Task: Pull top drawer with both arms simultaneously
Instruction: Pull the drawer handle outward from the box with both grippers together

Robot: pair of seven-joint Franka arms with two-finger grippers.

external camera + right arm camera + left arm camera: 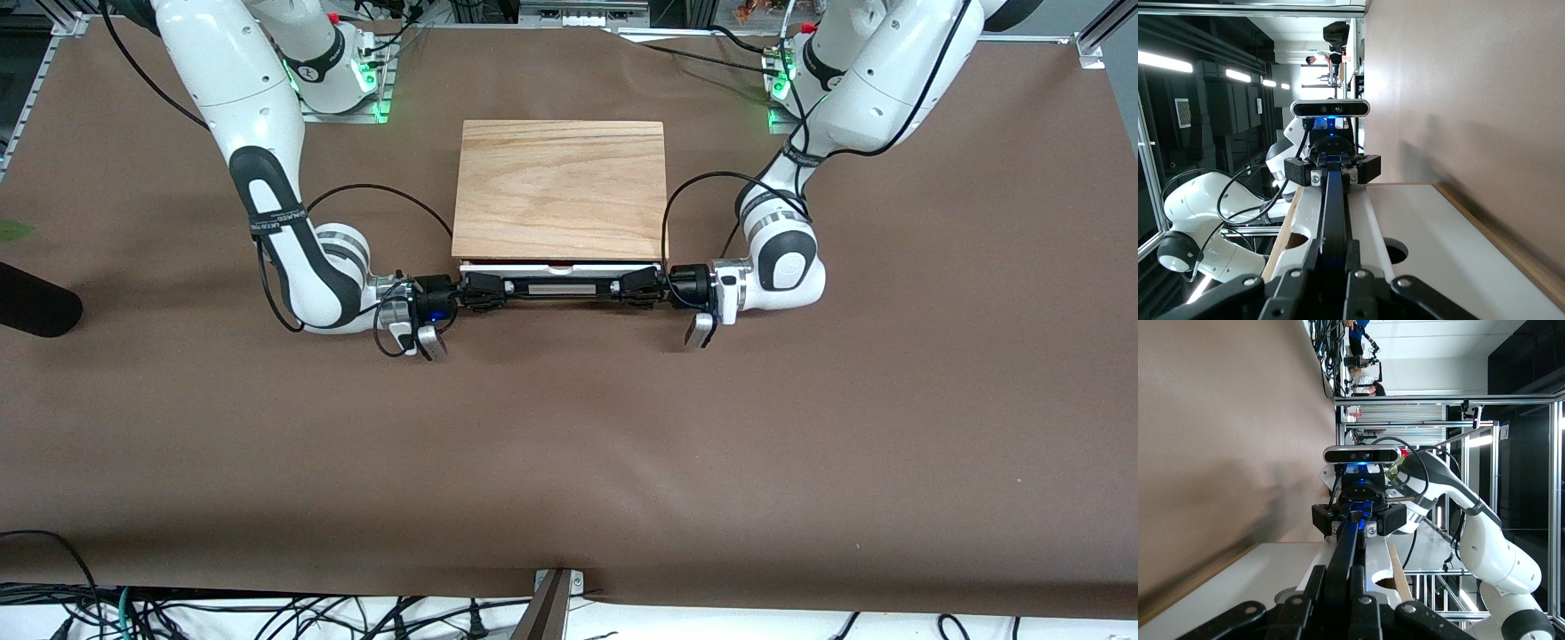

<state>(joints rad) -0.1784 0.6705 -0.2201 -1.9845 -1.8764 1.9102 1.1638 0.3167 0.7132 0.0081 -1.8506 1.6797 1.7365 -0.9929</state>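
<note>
Most of the top drawer is hidden in the front view: only a thin white strip of its front shows under the edge of the wooden top board of the cabinet, which stands at the middle of the table between the two arm bases, its front facing the front camera. Whether the drawer has been drawn out at all is hard to judge from there, and the lower drawer front cannot be seen. The black bar handle runs along the drawer front, with both grippers covering its ends. The left gripper sits at the end toward the left arm's side of the table, its fingers closed around the bar; the left wrist view shows the bar passing between them and on to the right gripper at the other end. The right gripper is clamped on the bar likewise, as the right wrist view confirms, with the left gripper seen at the bar's other end and the white drawer front alongside. A dark rounded object lies at the table edge toward the right arm's end, cut off by the frame. Cables trail below the table edge nearest the camera.
</note>
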